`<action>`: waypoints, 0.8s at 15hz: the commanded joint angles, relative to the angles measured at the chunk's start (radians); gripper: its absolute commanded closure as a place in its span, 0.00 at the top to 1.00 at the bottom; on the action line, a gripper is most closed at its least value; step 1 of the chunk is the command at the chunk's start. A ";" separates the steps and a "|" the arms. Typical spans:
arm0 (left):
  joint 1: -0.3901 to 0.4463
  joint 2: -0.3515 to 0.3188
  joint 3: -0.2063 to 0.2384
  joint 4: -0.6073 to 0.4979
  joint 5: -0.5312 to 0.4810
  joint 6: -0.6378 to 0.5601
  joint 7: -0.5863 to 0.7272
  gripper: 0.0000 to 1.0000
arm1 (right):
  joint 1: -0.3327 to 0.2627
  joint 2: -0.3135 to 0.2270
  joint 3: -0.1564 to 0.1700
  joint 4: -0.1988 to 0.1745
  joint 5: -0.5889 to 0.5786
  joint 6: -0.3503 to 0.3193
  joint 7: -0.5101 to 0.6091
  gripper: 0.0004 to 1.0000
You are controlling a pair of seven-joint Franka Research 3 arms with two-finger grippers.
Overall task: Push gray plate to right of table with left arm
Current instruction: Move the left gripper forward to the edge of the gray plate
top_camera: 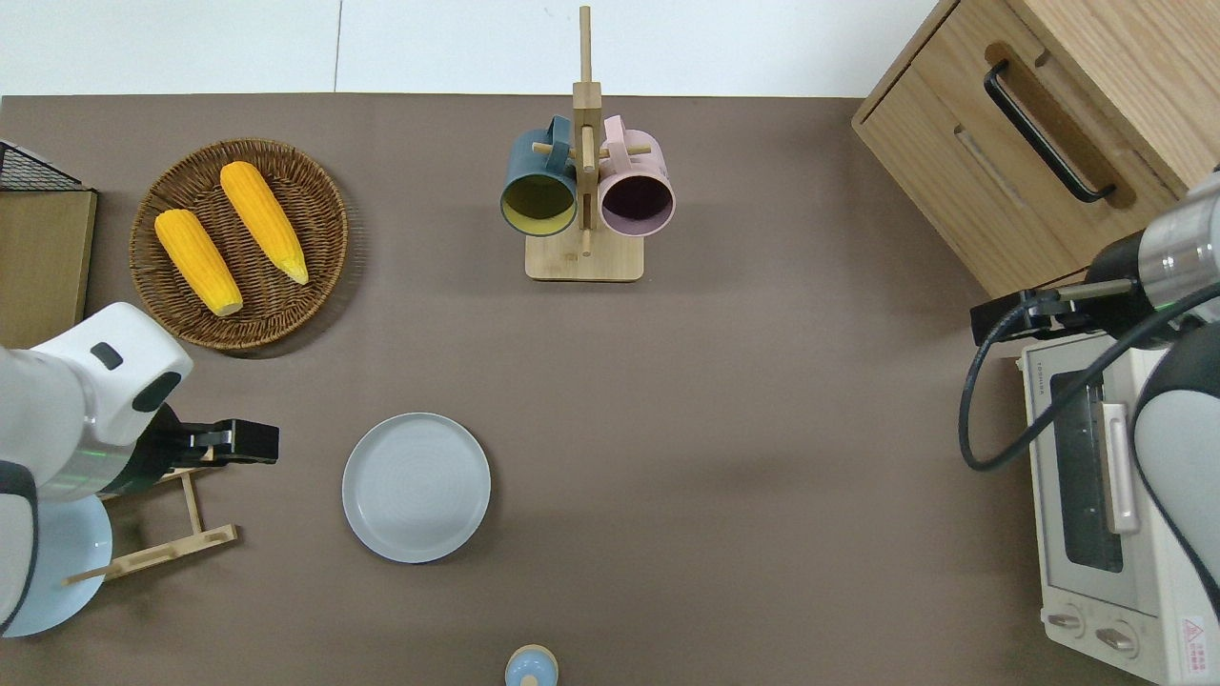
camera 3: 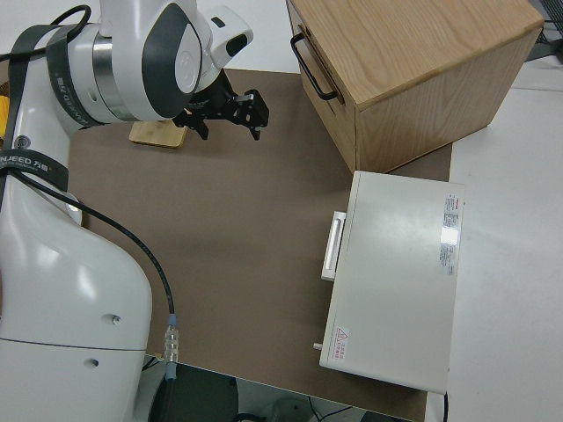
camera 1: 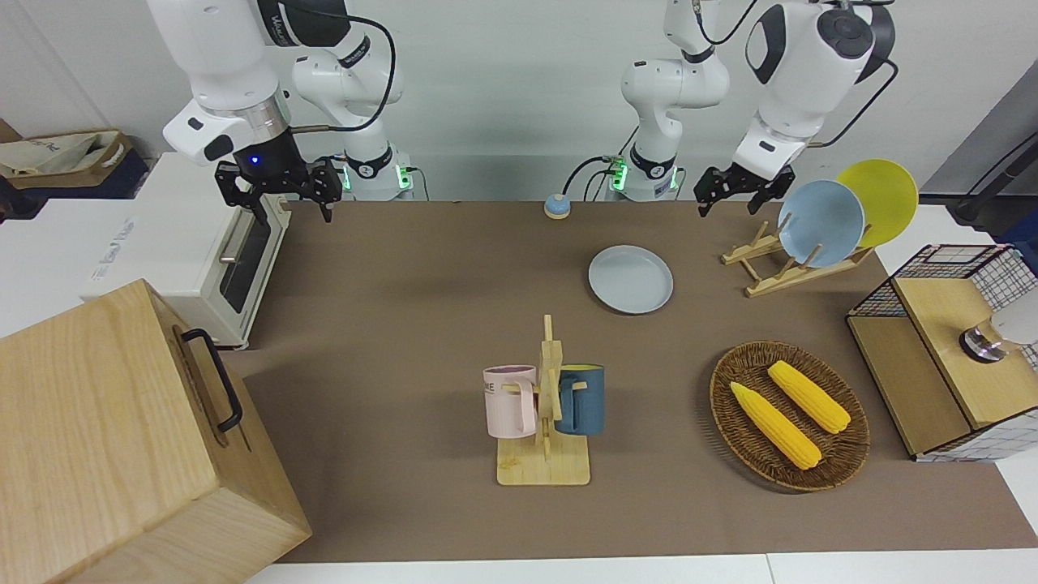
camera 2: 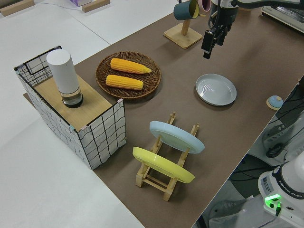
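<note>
A gray plate (top_camera: 416, 487) lies flat on the brown tabletop (top_camera: 724, 400), toward the left arm's end. It sits nearer to the robots than a wicker basket (top_camera: 286, 295) holding two cobs of corn (top_camera: 263, 220). Nothing touches the plate.

The left arm (camera 1: 782, 73) hangs in the air with its black claw (top_camera: 253, 441) beside the plate, over bare tabletop at the edge of a wooden plate rack (top_camera: 162, 538). The claw is clear of the plate, with a strip of tabletop showing between them in the overhead view. Its fingers appear spread apart in the front view, with nothing between them.

The rack stands toward the left arm's end of the tabletop and holds a sky-blue plate (camera 1: 821, 223) and a yellow plate (camera 1: 884, 199), both leaning on edge.

Farther from the robots, near the middle of the tabletop, a wooden mug stand (top_camera: 583, 191) carries a dark blue mug (top_camera: 539, 186) and a pink mug (top_camera: 636, 188). A small blue knob-like object (camera 1: 556, 206) sits at the tabletop edge nearest the robots.

At the right arm's end stand a white toaster oven (top_camera: 1110, 495) and a wooden cabinet (top_camera: 1039, 124) with a black handle. The right arm is parked, its claw (camera 1: 280, 191) spread and empty.
</note>
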 commanded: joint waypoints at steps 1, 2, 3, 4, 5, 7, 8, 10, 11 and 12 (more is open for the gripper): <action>-0.032 -0.062 0.002 -0.138 -0.012 0.100 -0.022 0.99 | -0.001 -0.006 0.000 0.001 0.007 -0.010 0.005 0.98; -0.033 -0.062 0.002 -0.158 -0.012 0.121 -0.022 0.99 | -0.001 -0.006 0.000 0.001 0.007 -0.010 0.003 0.98; -0.035 -0.069 0.000 -0.194 -0.014 0.152 -0.018 0.99 | -0.001 -0.006 0.000 0.001 0.007 -0.010 0.003 0.98; -0.047 -0.082 0.000 -0.237 -0.015 0.194 -0.018 0.99 | -0.001 -0.006 0.000 0.001 0.007 -0.010 0.003 0.98; -0.049 -0.095 0.000 -0.286 -0.027 0.251 -0.018 1.00 | -0.001 -0.006 0.000 0.001 0.007 -0.010 0.003 0.98; -0.059 -0.102 0.000 -0.348 -0.027 0.333 -0.018 1.00 | -0.001 -0.006 0.000 0.001 0.007 -0.010 0.005 0.98; -0.061 -0.102 0.002 -0.377 -0.027 0.368 -0.012 0.99 | -0.001 -0.006 0.000 0.001 0.007 -0.010 0.003 0.98; -0.059 -0.092 0.002 -0.437 -0.027 0.446 -0.005 1.00 | -0.001 -0.006 0.000 0.001 0.007 -0.010 0.003 0.98; -0.059 -0.082 0.002 -0.466 -0.027 0.504 -0.002 1.00 | -0.001 -0.006 0.000 0.001 0.007 -0.010 0.003 0.98; -0.059 -0.068 0.002 -0.488 -0.027 0.540 -0.002 0.99 | -0.001 -0.006 0.000 0.001 0.007 -0.010 0.003 0.98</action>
